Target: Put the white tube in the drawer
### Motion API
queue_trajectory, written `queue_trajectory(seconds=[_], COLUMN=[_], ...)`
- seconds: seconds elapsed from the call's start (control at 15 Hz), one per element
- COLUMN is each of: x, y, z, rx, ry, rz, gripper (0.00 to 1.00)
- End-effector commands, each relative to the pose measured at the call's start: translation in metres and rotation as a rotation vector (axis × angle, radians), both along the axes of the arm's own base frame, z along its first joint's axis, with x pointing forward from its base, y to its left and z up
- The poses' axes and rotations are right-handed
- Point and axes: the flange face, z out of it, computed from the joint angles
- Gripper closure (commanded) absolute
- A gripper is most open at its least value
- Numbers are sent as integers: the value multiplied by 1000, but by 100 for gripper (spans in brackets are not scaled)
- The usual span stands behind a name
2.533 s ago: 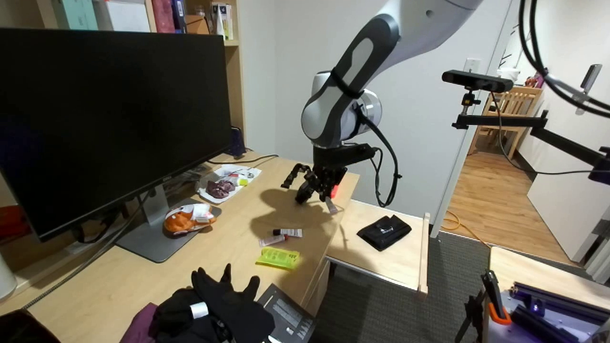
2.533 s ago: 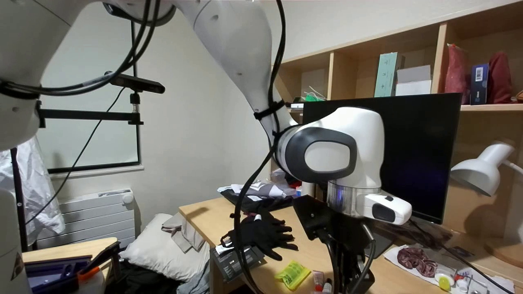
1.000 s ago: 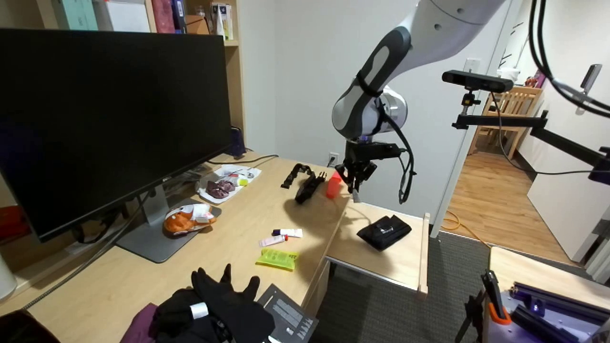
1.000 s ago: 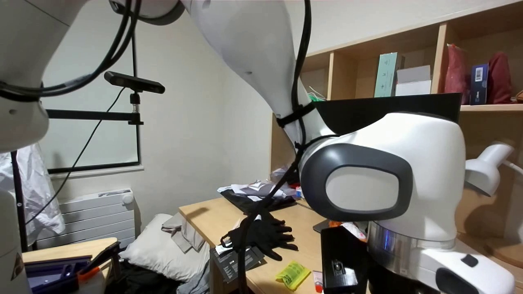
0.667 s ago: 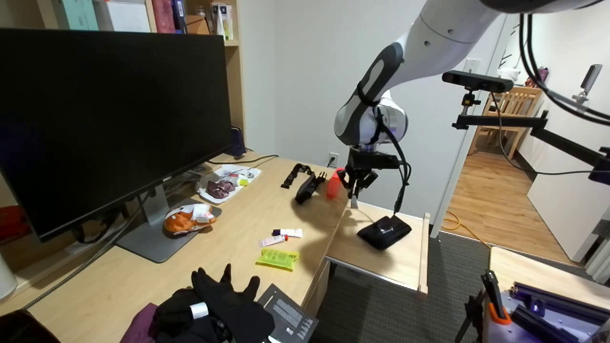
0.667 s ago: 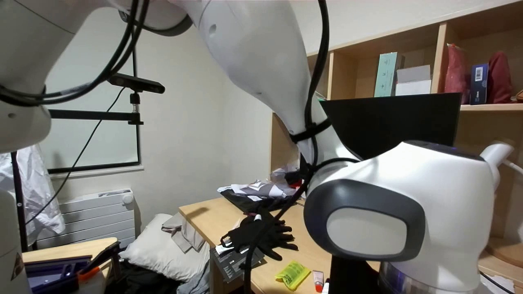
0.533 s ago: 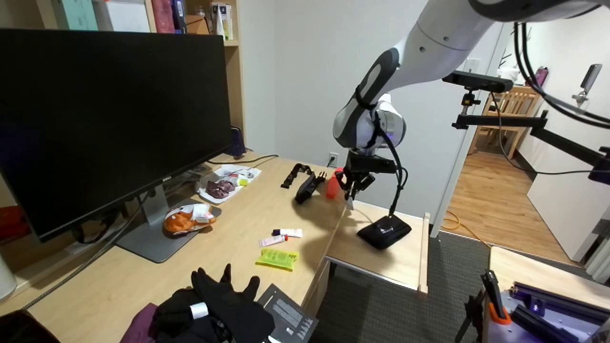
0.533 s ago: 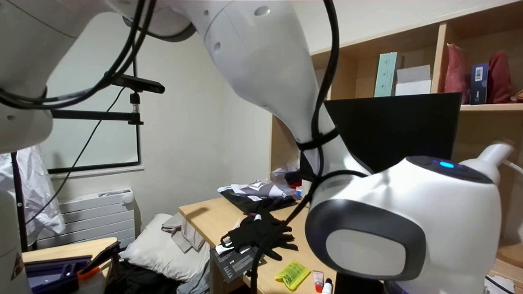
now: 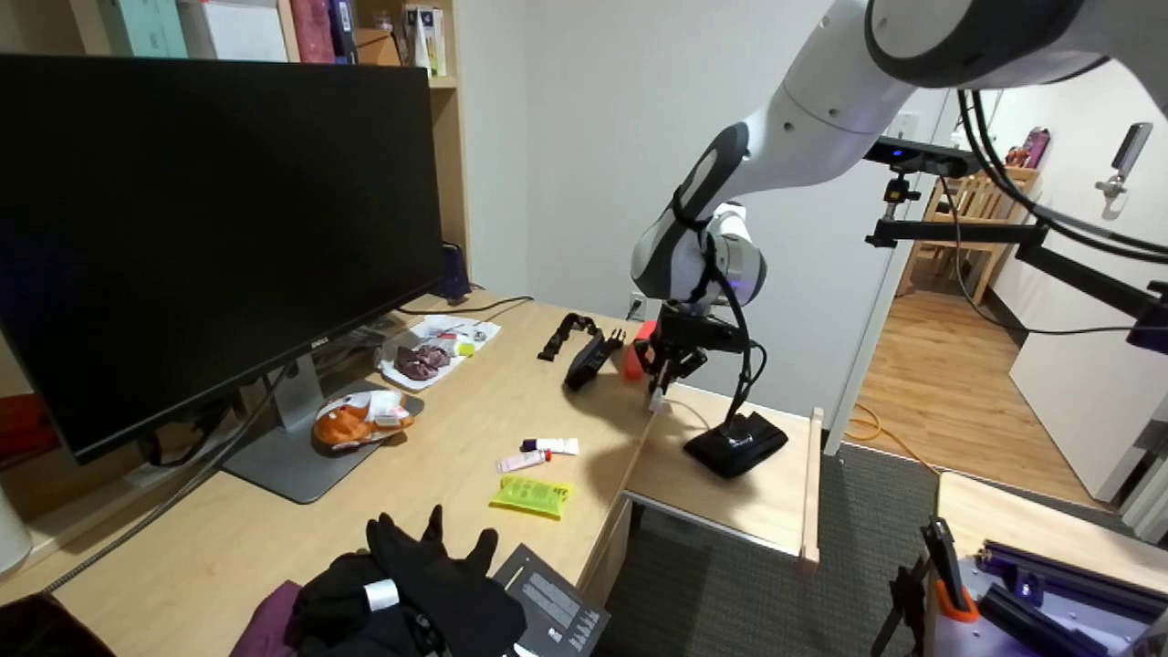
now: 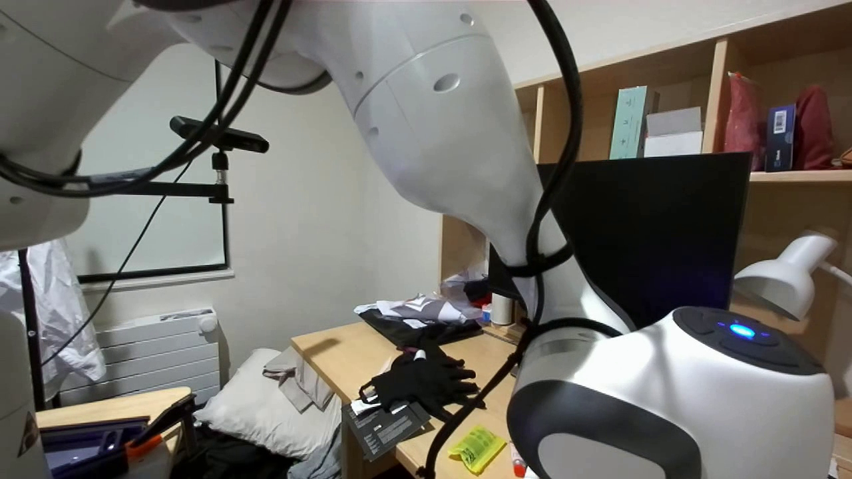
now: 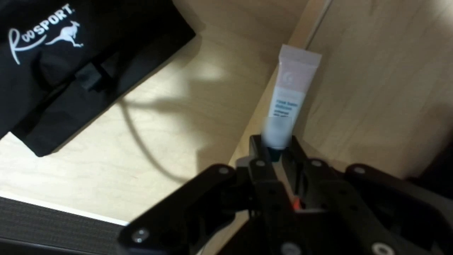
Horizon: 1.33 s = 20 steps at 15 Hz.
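Observation:
The white tube (image 11: 292,81) has a pinkish flat end, dark print and a dark green cap. My gripper (image 11: 276,156) is shut on its cap end in the wrist view, the flat end pointing away. In an exterior view the gripper (image 9: 664,370) holds the tube (image 9: 656,400) hanging down by the desk's edge. The drawer (image 9: 703,506) is pulled open below and beside the desk; its light wooden bottom (image 11: 170,138) shows in the wrist view. There the tube overlaps the edge between drawer and desk; its height above it is hard to judge. The gripper is below the other exterior view.
A black pouch (image 9: 735,444) lies in the drawer. On the desk, a red object (image 9: 633,365) and a black belt (image 9: 591,360) lie near the gripper. Two small tubes (image 9: 551,446) and a yellow-green packet (image 9: 532,495) lie nearer the front. A monitor (image 9: 219,228) stands behind.
The gripper has carried the tube from above the desk rightward to the desk's edge by the drawer. In the last second it has dropped and drifted slightly back left. The tube stays held.

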Motion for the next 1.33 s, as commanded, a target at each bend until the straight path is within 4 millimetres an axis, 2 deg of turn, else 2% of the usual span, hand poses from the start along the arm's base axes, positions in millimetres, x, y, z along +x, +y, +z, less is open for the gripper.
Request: queue_trajectory(seconds=[0.0,0.47,0.87,1.27], x=[-3,-29,-72,-76], y=[-2,-18,-41,-44], z=[2,16,-16,-38], rx=[-3,6,-3,90], ry=[5,-5,59,-14], rz=[-6,7,-24,-107], gripper=[89,89,89,89])
